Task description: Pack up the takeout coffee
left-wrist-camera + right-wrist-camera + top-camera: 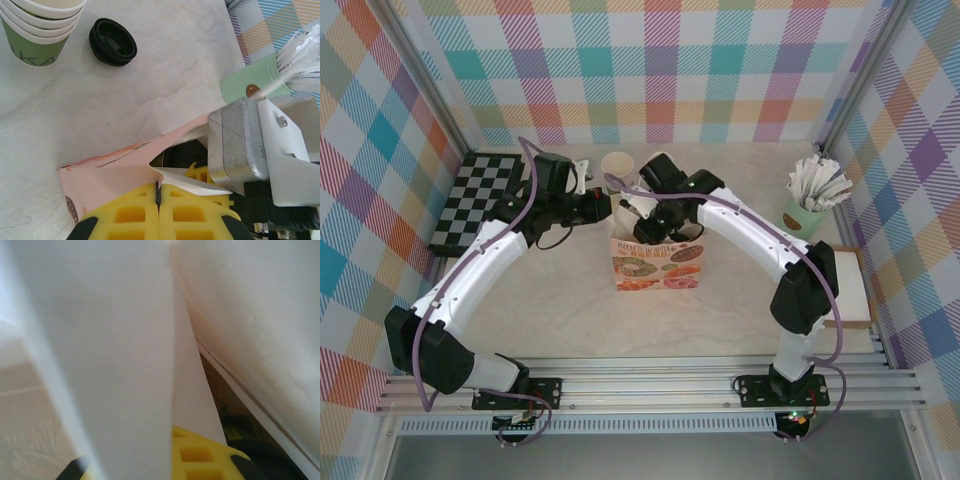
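The desk (570, 300) has a pale, marble-like top and is closed in on three sides by walls of pastel plaid. A black-and-white checkerboard (475, 200) lies at its back left corner, and a flat white box (852, 285) sits along its right edge.

At the back stands a stack of paper cups (37, 30), green outside and cream at the rims. Just beside it a black lid (112, 41) lies on the bare desk. Toward the right, a mint-green cup (807, 215) holds a bunch of white sticks (817, 180).

In the middle stands a paper bag (655, 268) printed with doughnuts, its mouth open upward. The left wrist camera shows a dark round shape (182, 154) inside the mouth. The right wrist camera shows the same kind of dark curve at the bottom, between the bag's white inner walls. It looks like the coffee cup with a lid on it, but too little shows to be sure.

Both arms bend in from the near edge and meet over the bag. The left end effector (158, 192) comes from the left, its yellow fingers pressed together and pinching the bag's upper edge. The right end effector (655, 228) points down into the bag's mouth, close to the dark shape. Its yellow fingers (200, 173) are mostly hidden by paper, but they are nearly pressed together.
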Controlling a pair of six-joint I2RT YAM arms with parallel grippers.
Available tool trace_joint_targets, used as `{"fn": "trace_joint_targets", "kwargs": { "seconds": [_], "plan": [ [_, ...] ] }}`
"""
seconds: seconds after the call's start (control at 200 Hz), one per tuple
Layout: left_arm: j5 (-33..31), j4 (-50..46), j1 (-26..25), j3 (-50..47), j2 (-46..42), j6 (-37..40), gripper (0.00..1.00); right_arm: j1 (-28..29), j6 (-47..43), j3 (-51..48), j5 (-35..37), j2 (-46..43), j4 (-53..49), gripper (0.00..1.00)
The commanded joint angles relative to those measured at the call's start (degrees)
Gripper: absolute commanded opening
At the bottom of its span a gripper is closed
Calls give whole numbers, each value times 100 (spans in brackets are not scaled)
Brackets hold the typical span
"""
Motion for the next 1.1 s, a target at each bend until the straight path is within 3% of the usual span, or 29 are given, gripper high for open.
{"fn": "trace_joint_targets", "kwargs": {
  "seconds": [0.0,0.105,0.23,0.435,0.6,0.76,0.865,1.035,1.095],
  "plan": [
    [26,191,-43,-19,-99,-18,0,97,225,488,-326,194,-418,17],
    [-144,199,-38,6,-121,-83,0,107,604,840,-439,109,-677,16],
    [-285,343,-48,-58,-197,-189,0,116,987,1098,-332,-27,-1151,0],
    [-489,467,-69,-168,-277,-242,0,116,2014,1339,-808,-67,-1547,0],
    [-564,550,-87,-262,-323,-351,0,120,2652,984,-1212,146,-1174,0],
    [-552,626,-93,-354,-387,-443,0,125,3001,795,-411,422,-1217,0],
    [-472,576,-95,-317,-353,-423,0,123,3018,869,-247,552,-1194,0],
    [-441,520,-95,-285,-351,-317,0,123,3022,1165,-122,584,-1272,13],
    [-383,493,-91,-251,-339,-237,0,118,2885,1265,-221,471,-1209,21]
  ]
}}
